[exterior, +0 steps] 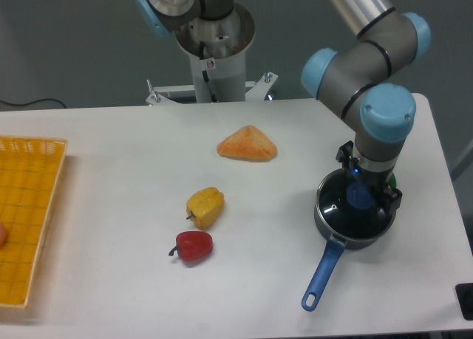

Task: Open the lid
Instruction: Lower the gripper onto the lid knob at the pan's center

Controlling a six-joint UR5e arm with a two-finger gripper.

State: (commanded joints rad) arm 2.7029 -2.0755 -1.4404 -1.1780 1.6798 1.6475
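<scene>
Lid (341,206) beneath downward-pointing gripper (361,196)

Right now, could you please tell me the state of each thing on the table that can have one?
lid: on the saucepan, closed.
saucepan: upright, covered, blue handle toward the table's front edge.
gripper: over the lid's blue knob; open.
yellow basket: flat at the left edge, mostly bare.

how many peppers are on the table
2. A yellow pepper lies near the table's middle, and a red pepper sits just in front of it, toward the camera. Anything behind the arm or in the basket could be hidden.
</scene>
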